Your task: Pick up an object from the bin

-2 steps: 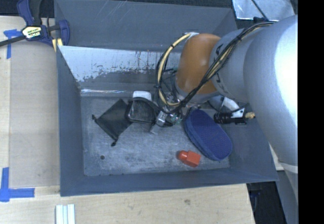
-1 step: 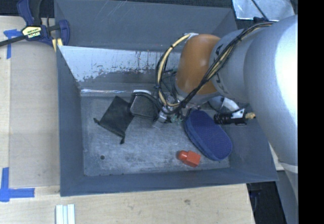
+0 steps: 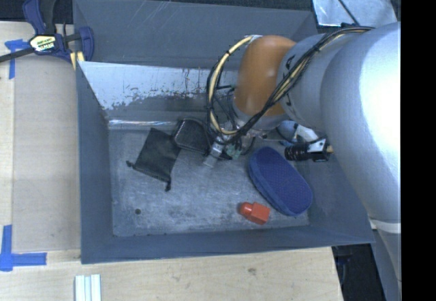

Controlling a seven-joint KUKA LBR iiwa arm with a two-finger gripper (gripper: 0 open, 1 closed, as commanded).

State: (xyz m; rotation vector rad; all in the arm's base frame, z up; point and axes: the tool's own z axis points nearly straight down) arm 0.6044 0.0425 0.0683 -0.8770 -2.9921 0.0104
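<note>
My gripper [image 3: 219, 148] is low at the back middle of the bin, beneath the arm's orange cover. It sits at the right edge of a small black rounded box [image 3: 190, 134]; whether it touches the box is hidden. To the left of that box a flat black pouch [image 3: 157, 154] lies tilted on the bin floor. Just right of and below the gripper lies a blue oval case [image 3: 280, 183].
A small orange-red block [image 3: 254, 212] rests near the front wall, below the blue case. A black marker [image 3: 308, 152] and a white-and-blue item [image 3: 298, 131] lie at the right under the arm. The arm covers the bin's right back corner.
</note>
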